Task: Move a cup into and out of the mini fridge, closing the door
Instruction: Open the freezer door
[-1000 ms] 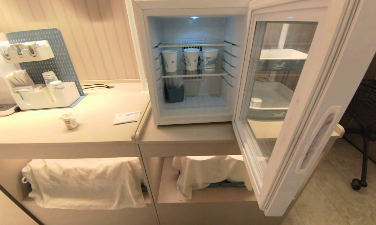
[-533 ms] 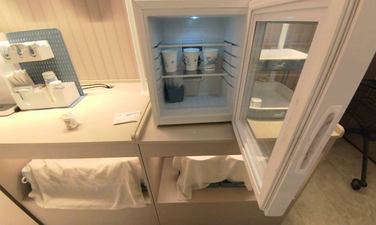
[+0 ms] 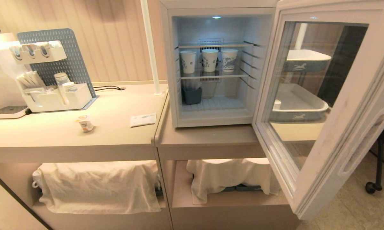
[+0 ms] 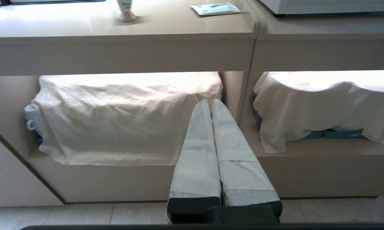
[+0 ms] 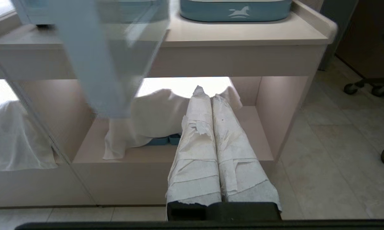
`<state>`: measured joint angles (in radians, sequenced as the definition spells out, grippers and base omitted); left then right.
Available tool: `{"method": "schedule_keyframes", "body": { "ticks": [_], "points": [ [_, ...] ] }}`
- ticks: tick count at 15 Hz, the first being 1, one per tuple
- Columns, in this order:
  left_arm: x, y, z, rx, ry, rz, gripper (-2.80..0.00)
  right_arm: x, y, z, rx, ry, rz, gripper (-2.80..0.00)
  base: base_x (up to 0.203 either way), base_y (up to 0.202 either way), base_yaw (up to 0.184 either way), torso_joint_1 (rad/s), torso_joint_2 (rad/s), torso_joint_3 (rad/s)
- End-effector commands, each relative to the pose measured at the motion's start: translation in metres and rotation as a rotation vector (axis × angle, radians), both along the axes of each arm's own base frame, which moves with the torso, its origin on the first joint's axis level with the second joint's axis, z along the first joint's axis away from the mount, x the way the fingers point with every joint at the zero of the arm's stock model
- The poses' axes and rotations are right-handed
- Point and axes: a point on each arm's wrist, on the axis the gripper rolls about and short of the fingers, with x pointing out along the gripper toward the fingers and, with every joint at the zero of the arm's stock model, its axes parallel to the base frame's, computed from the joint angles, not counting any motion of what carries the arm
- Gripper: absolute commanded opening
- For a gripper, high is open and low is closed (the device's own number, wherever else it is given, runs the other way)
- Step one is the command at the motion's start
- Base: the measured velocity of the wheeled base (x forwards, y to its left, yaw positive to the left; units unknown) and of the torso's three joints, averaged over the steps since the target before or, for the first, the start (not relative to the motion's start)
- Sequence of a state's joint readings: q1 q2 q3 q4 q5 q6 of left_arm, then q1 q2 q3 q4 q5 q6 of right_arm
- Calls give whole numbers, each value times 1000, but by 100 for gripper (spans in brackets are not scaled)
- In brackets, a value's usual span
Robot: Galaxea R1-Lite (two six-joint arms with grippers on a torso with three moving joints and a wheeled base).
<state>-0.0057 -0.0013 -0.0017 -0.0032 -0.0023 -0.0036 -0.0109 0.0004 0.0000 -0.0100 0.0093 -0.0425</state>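
Head view shows the mini fridge (image 3: 216, 64) with the door (image 3: 326, 105) swung wide open to the right. The cup (image 3: 85, 123) stands on the counter (image 3: 67, 140), well apart to the left of the fridge. No step on the cup seems begun. The left gripper (image 4: 210, 103) and the right gripper (image 5: 204, 92) hang low before the lower shelves, fingers pressed together, holding nothing. Next, I judge, an arm must rise over the counter edge and spread its fingers. The fridge floor beside the dark bin (image 3: 192, 95) has open room.
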Motion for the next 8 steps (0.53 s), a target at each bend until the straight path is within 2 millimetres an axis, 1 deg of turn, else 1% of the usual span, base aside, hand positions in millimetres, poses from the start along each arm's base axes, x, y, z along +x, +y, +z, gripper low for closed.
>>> {"method": "schedule_keyframes", "body": {
  "ticks": [1, 8],
  "points": [
    [0, 0, 0, 1, 2, -1, -280, 1, 0, -3, -2, 7, 0, -280, 0, 194, -2, 2, 2, 2],
    [0, 0, 0, 2, 2, -1, -280, 1, 0, -3, 0, 7, 0, -280, 0, 193, 1, 4, 3, 2]
  ]
}}
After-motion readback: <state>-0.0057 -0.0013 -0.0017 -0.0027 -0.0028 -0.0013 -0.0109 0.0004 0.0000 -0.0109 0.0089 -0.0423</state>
